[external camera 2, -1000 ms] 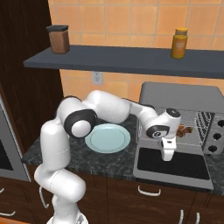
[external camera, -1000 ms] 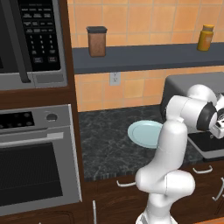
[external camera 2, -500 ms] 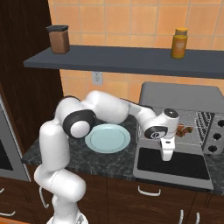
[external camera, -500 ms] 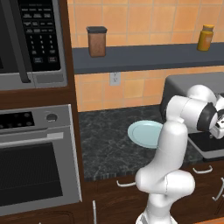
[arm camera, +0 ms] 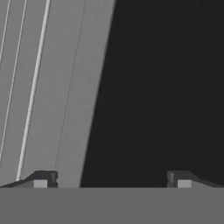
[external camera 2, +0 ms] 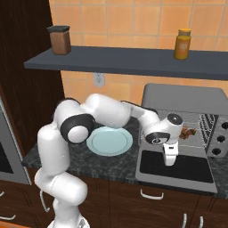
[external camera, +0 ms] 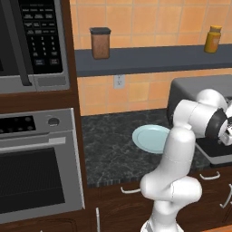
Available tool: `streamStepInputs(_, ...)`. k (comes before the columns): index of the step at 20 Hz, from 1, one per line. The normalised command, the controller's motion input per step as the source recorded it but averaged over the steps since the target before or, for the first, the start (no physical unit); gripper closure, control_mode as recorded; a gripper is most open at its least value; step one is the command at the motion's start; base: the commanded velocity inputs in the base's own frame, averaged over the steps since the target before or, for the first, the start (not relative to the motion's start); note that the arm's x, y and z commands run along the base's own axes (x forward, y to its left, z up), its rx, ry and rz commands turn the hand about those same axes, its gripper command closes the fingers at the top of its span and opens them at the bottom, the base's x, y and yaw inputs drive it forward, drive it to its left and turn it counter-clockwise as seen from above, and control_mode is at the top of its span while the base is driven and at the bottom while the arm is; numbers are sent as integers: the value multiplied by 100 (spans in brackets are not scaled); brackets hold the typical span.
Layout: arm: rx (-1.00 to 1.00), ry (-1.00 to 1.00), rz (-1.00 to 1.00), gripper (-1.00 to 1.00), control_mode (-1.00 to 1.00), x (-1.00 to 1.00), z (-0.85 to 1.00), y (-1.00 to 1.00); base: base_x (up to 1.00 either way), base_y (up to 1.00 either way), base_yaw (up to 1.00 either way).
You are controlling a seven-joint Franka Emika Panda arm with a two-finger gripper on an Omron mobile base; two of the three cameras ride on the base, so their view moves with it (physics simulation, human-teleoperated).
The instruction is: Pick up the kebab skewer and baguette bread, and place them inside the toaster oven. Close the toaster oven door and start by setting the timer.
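The toaster oven (external camera 2: 182, 95) stands on the counter at the right, and it also shows as a grey box (external camera: 204, 88) in the left base view. Its door (external camera 2: 176, 167) lies folded down flat, dark glass up. The kebab skewer (external camera 2: 189, 132) rests on the wire rack inside. The baguette bread is hidden. My gripper (external camera 2: 169, 159) points straight down just above the open door, jaws open and empty. In the hand view my gripper (arm camera: 111, 180) looks onto the dark glass and the light grey frame (arm camera: 52, 87) of the door.
A pale blue plate (external camera 2: 109, 141) lies on the dark counter left of the toaster oven. The oven's knobs (external camera 2: 218, 140) sit on its right front. A shelf (external camera 2: 129, 62) above carries a brown canister (external camera 2: 60, 39) and an orange jar (external camera 2: 182, 44). The microwave (external camera: 31, 41) and wall oven (external camera: 36, 172) stand far left.
The gripper has sunk very slightly toward the open door. Its jaws stay wide open and nothing else has moved.
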Motion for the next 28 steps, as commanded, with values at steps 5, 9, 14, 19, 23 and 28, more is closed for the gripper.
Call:
streamStepInputs(5,-6,1,9,-100,-100,-99,18,0,0,0,0)
streamStepInputs(9,-16,6,32,-100,-100,-100,16,0,0,0,0)
streamStepInputs(14,-22,10,53,-100,-100,-100,2,6,0,0,0)
streamStepInputs(19,-16,13,57,-100,-100,-78,-22,58,0,0,0)
streamStepInputs(23,-10,15,51,-100,-100,-13,-38,60,0,0,0)
streamStepInputs(28,-4,14,45,-100,-100,3,-31,28,0,0,0)
